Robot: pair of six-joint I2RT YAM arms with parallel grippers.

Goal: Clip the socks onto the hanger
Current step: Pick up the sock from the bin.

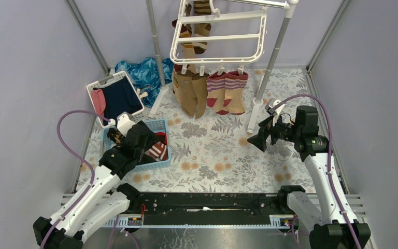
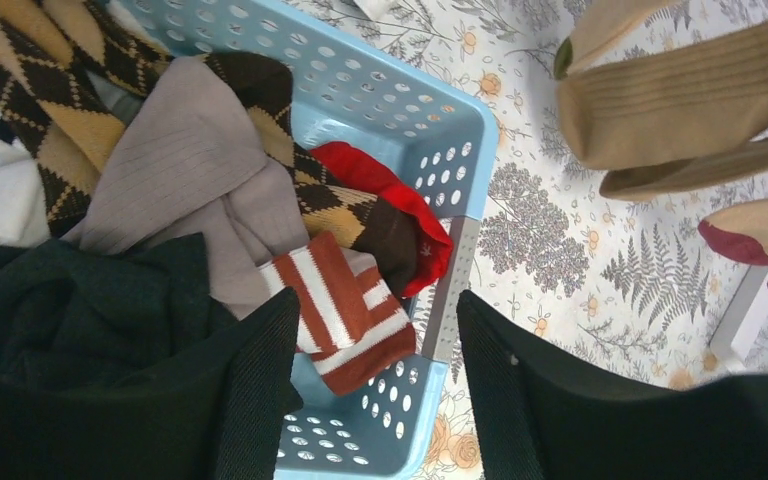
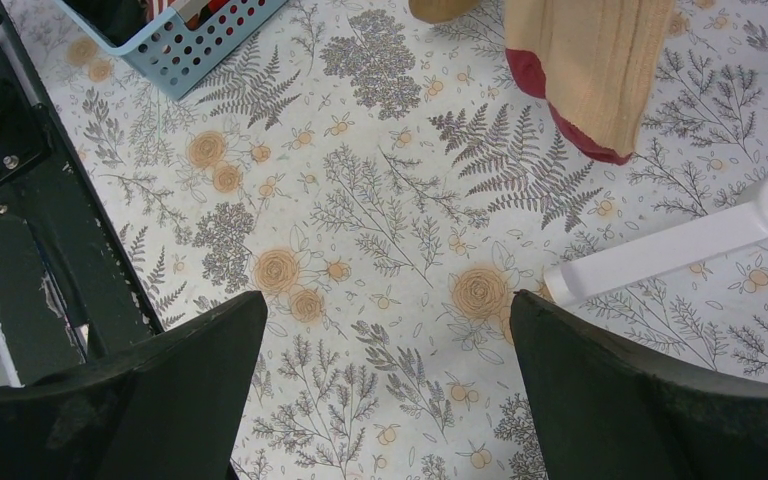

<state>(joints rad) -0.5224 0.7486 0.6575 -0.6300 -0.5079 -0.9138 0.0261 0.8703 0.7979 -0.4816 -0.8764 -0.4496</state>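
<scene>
**Both grippers open, left one over the sock basket**

The left gripper (image 2: 375, 340) had its jaws spread apart with nothing pinched, right above a tan sock (image 2: 345, 310) with a red-and-white striped cuff. I couldn't tell if the fingers were touching it. That sock lay on top of a heap in the blue basket (image 2: 430, 130). In the wrist view an argyle sock (image 2: 40, 90) sat at its 10 o'clock, with a grey sock (image 2: 190, 150) in between. The basket was at around 8 o'clock on the flowery tablecloth (image 1: 207, 155).

The right gripper (image 3: 385, 310) was wide open too and held nothing. It hung over bare tablecloth at about 3 o'clock, with the white foot (image 3: 680, 240) of the stand at its 12 o'clock.

The hanger (image 1: 220, 31) stood at 12 o'clock, with four socks (image 1: 228, 91) clipped along its near edge and hanging down, and more higher up. A white laundry basket (image 1: 115, 96) sat at 10 o'clock.
</scene>
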